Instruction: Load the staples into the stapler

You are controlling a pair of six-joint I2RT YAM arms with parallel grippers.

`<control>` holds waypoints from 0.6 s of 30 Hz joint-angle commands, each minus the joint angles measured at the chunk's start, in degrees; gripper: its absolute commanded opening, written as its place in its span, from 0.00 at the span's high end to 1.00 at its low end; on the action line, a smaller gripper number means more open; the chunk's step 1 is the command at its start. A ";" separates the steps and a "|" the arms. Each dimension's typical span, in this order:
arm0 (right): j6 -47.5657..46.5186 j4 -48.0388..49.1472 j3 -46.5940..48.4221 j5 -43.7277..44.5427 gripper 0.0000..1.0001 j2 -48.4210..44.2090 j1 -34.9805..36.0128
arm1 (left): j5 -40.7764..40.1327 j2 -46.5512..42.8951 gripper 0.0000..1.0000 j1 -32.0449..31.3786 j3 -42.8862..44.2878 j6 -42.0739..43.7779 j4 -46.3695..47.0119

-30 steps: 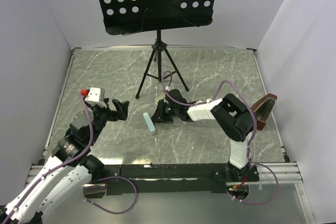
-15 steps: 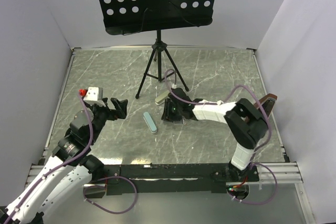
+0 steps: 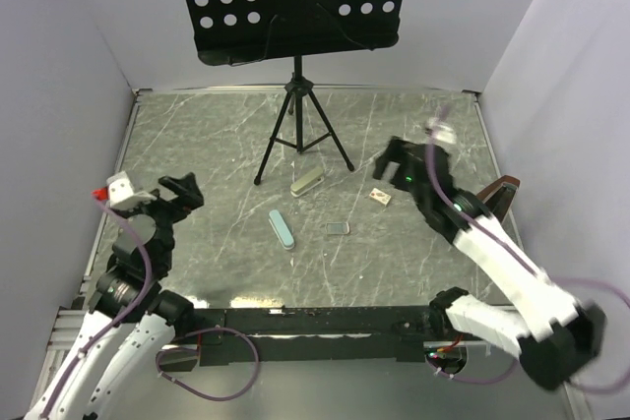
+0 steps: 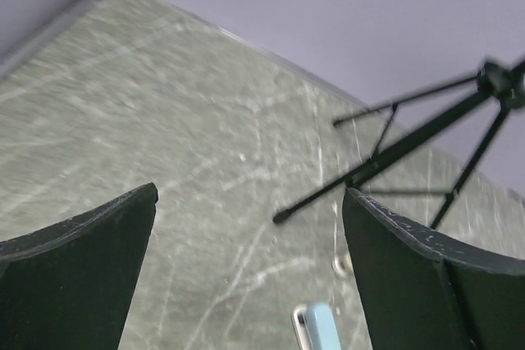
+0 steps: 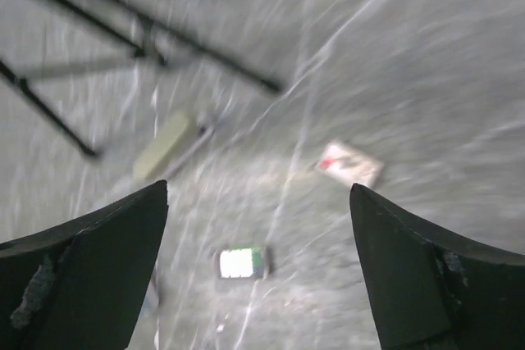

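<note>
Right claw (image 3: 397, 166) hangs in the air to the right of the tripod (image 3: 298, 110), fingers spread wide, nothing between them. Left claw (image 3: 182, 189) sits well off to the tripod's left, also released and empty; its own camera shows a broad gap between the dark fingers (image 4: 82, 284).

Now the staples. The little box (image 3: 381, 196) lies flat on the counter (image 3: 433, 125), just right of the tripod's right foot. The silvery strip (image 3: 338, 228) lies nearer the arm bases than that foot. The beige stapler (image 3: 307, 182) rests on the near side of the tripod, between its feet, and the teal stapler (image 3: 282, 229) lies further toward the arm bases.

So who's closer? The right claw, clearly: box and strip both lie below it and toward the tripod. In the wrist view the strip (image 5: 242, 262) is framed low between the fingers, its long axis running roughly across from one finger to the other. My read: the right arm is drawing back toward its own base, leaving the strip on the counter.
</note>
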 commanded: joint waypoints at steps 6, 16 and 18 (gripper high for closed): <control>-12.97 -5.33 -5.64 20.34 0.00 -29.40 -2.16 | -11.34 -12.38 0.01 0.73 -0.84 3.99 6.09; -20.80 -4.10 -8.19 22.37 0.00 -42.25 -2.16 | -11.41 -15.39 0.01 0.64 -1.37 14.55 13.21; -21.42 -3.13 -9.33 22.72 0.00 -42.60 -2.25 | -11.86 -15.65 0.01 0.64 -1.72 14.02 13.48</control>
